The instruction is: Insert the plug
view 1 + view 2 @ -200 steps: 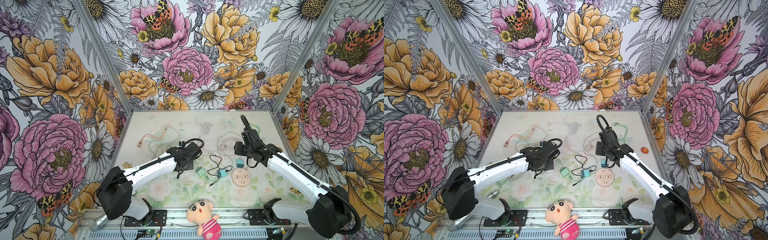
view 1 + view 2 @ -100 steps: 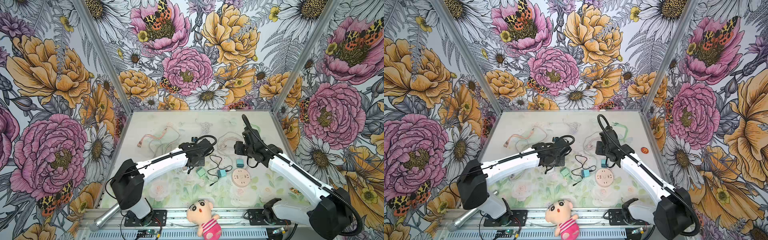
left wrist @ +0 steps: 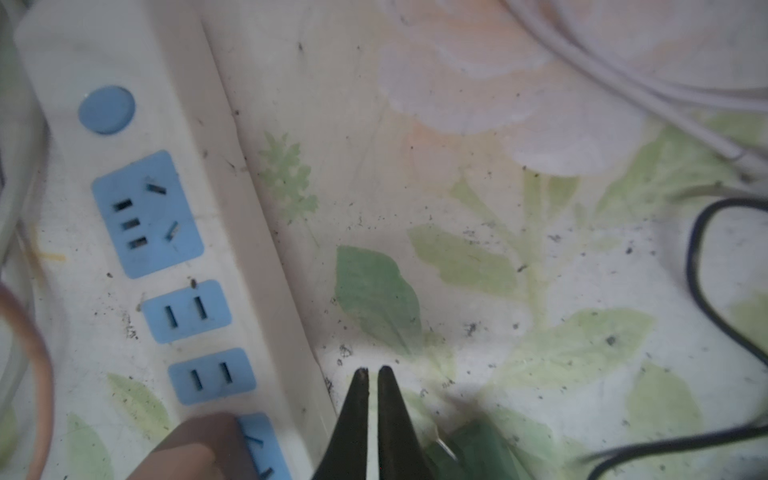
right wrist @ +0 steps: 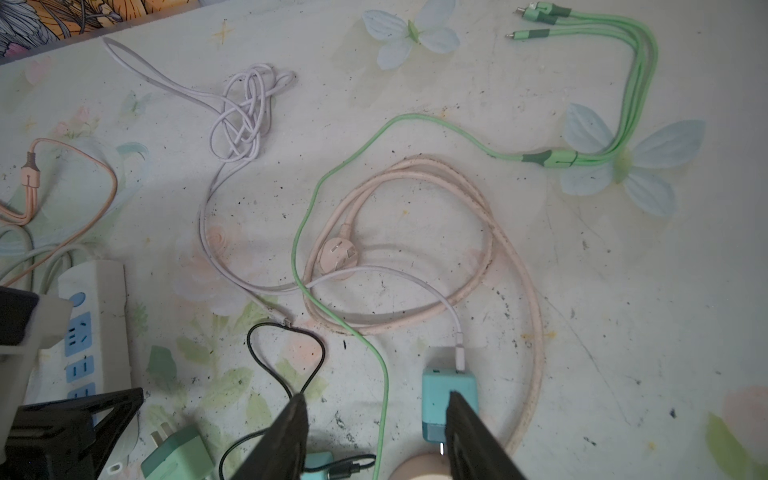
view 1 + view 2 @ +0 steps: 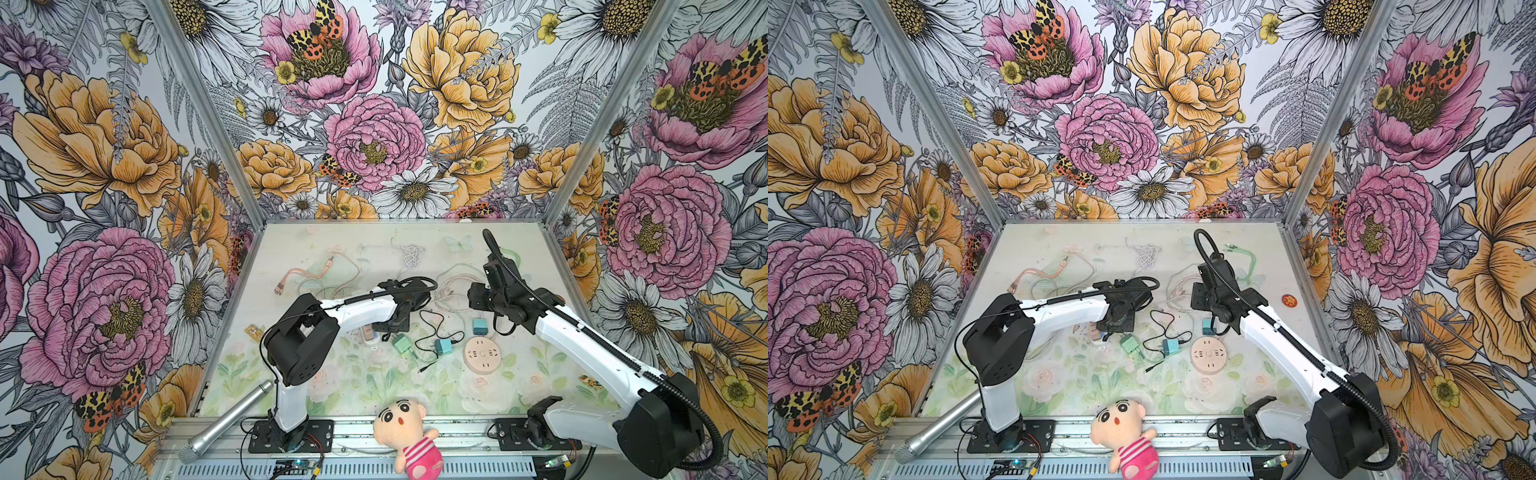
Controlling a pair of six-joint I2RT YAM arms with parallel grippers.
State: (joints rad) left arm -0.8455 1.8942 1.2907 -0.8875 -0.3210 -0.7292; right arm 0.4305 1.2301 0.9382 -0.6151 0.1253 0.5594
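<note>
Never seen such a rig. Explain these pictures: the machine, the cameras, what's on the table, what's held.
The machine is two white robot arms, the left arm and the right arm, each ending in a two-finger gripper. Both top views look down on the whole table. Each wrist view comes from a camera on one arm, looking past its fingers. On the table lie a power strip, a teal charger, a green charger, a round pink socket and loose cables. The left gripper is shut, the right gripper open; neither holds anything.

The left hand (image 3: 372, 371) points down near the middle of the counter (image 5: 291, 243), fingertips pinched together; the right hand (image 4: 376, 401) hovers with jaws parted.
</note>
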